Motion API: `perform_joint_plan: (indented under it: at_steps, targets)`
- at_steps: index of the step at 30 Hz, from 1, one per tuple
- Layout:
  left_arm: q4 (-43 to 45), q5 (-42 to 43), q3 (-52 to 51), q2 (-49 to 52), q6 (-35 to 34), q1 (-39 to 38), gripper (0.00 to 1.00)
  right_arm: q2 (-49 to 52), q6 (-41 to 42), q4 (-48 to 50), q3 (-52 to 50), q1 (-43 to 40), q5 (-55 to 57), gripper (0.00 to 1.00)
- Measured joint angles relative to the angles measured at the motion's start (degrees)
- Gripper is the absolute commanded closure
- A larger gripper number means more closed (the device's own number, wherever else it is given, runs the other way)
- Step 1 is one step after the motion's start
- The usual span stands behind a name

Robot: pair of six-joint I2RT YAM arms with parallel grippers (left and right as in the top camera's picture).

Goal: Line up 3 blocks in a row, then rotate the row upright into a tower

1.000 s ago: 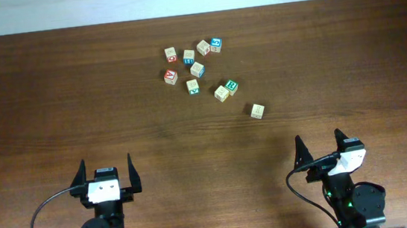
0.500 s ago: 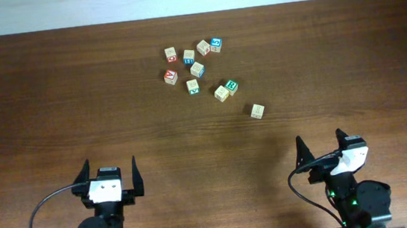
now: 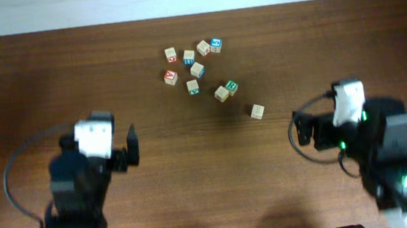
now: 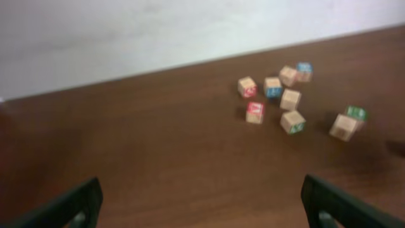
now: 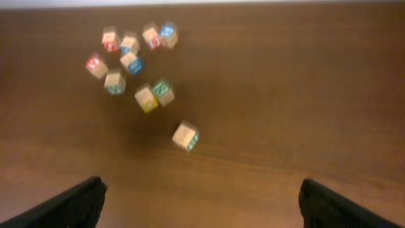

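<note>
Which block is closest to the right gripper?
The lone green-marked block: it sits apart from the cluster, toward the right gripper.

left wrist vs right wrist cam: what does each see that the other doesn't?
Left wrist only: the left fingers, open and empty, and a broad band of pale wall.
Right wrist only: the right fingers, open and empty, and the lone block sitting apart from the rest.
Both: the brown table, the green-faced block, the yellow-marked block next to it, plus the red blocks and blue blocks behind.
</note>
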Motion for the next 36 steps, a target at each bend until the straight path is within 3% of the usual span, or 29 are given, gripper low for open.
perform_joint_plan:
  at_steps: [5,8,9,12,17,21,24,32,36]
  targets:
    - [-19.61,3.32,21.99,22.58,0.0,0.0,0.01,20.31,0.02,-17.66,19.63,-0.11,-4.66,0.02]
    - [-27.21,5.6,33.92,34.69,0.0,0.0,0.01,29.11,0.55,-18.67,25.31,-0.11,-7.98,0.0]
    - [-27.67,6.14,35.19,36.46,0.0,0.0,0.01,31.15,0.7,-17.9,25.62,-0.13,-9.9,0.1]
    - [-28.24,7.93,37.13,42.05,0.0,0.0,0.01,38.16,2.45,-13.38,25.9,0.5,-15.43,0.16]
    - [-28.79,8.94,37.13,45.46,0.0,0.0,0.01,48.48,16.59,-10.27,26.1,7.19,-7.52,0.22]
    - [-28.33,9.16,37.13,45.75,0.0,0.0,0.01,54.95,29.55,-8.68,26.1,13.09,3.78,0.36]
    - [-28.28,9.16,37.13,45.75,0.0,0.0,0.01,57.13,33.64,-7.5,26.1,13.79,6.34,0.41]
    - [-28.28,9.16,37.13,45.75,0.0,0.0,0.01,60.85,35.23,-4.79,26.1,13.79,10.32,0.62]
    - [-28.28,9.16,37.13,45.75,0.0,0.0,0.01,61.02,33.16,-3.61,26.1,13.79,10.73,0.62]
